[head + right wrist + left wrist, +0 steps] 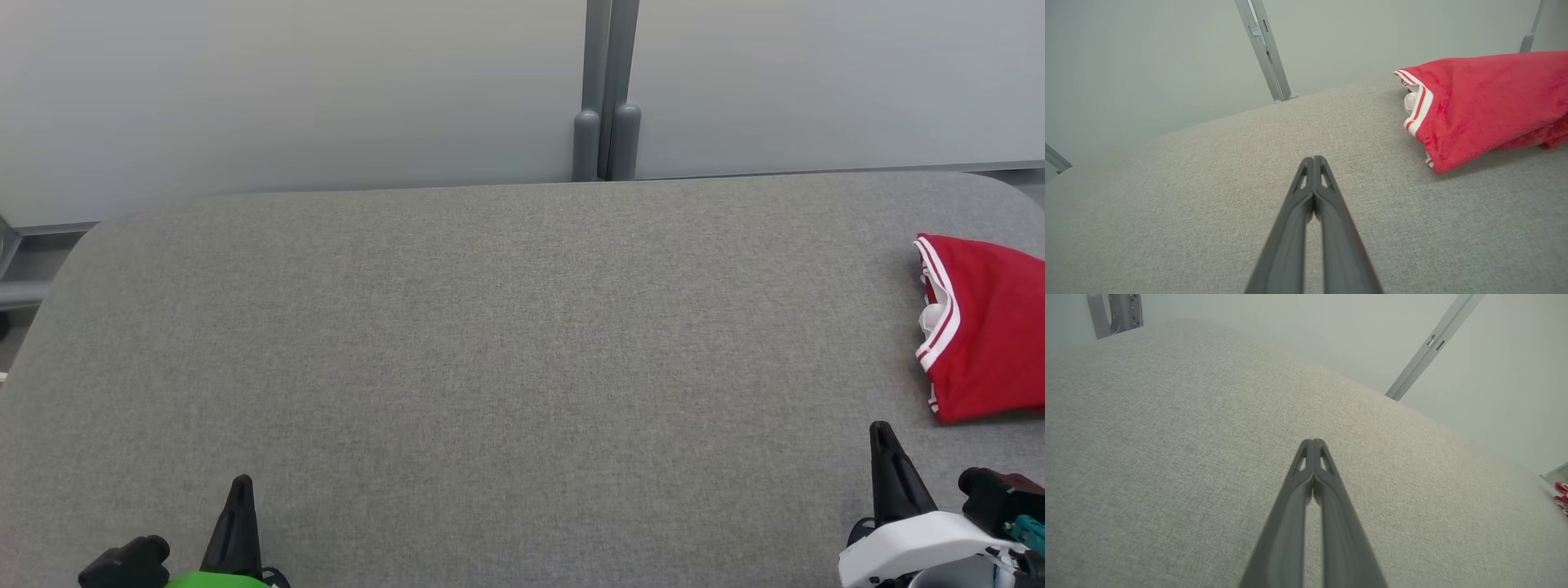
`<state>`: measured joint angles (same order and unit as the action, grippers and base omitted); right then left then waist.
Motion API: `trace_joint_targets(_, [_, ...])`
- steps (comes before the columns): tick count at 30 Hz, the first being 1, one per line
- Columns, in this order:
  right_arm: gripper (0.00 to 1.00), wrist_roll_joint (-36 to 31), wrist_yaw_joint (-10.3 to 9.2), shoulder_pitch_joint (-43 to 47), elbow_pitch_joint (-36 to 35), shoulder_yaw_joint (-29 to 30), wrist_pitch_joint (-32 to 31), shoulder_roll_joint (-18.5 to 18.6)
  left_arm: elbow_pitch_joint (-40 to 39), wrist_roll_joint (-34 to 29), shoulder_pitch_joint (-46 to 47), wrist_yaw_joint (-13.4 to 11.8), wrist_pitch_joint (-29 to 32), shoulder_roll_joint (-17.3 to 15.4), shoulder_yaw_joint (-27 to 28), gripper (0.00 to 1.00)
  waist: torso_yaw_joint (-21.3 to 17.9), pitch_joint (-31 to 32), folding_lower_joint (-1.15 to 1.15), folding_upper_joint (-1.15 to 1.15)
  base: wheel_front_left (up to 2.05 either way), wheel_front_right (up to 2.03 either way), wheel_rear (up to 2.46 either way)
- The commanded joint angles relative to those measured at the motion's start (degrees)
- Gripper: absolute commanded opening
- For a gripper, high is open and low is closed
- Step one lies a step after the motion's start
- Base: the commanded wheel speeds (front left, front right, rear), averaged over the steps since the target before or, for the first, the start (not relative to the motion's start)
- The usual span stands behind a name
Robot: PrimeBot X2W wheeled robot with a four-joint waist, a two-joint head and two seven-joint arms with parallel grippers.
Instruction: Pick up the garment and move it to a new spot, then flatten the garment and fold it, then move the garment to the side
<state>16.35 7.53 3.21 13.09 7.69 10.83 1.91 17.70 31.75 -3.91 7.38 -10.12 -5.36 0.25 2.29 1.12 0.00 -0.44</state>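
Head view showed the red garment (988, 327) at three o'clock on the table (490, 343), likely soft, light and limp, best pinched at its striped edge (939, 314), while left gripper (242, 482) and right gripper (880, 428) were closed, empty.

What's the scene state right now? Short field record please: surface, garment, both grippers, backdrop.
surface: grey cloth-covered table
garment: red with white striped trim, lying in a folded bundle at the table's right side, cut off by the head view's edge
left gripper: shut, empty, over the near left of the table
right gripper: shut, empty, just in front of the garment, not touching it
backdrop: pale panels, grey post
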Motion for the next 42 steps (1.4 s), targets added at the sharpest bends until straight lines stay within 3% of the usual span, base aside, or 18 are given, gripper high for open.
trace_joint_targets(1, [0.0, 2.49, -0.01, -1.54, -0.72, -0.17, -0.37, 0.38, -1.01, 1.92, 2.07, 0.02, 0.4, -0.19, 0.64, 0.0, -0.02, -0.01, 0.0, 0.06, 0.0, 0.0, 0.0])
trace_joint_targets(24, [0.0, 25.12, -0.02, -4.58, 0.12, -1.28, -5.03, 0.63, -1.72, 19.83, 4.9, 0.06, 5.9, 0.6, 3.18, 0.0, -0.5, -0.29, 0.0, 0.14, 0.0, 0.0, 0.0])
trace_joint_targets(42, [0.0, 38.62, -0.01, -6.48, 0.7, -1.9, -7.88, 0.76, -2.14, 30.54, 6.7, 0.09, 9.2, 1.12, 4.75, 0.0, -0.85, -0.49, 0.0, 0.2, 0.0, 0.0, 0.0])
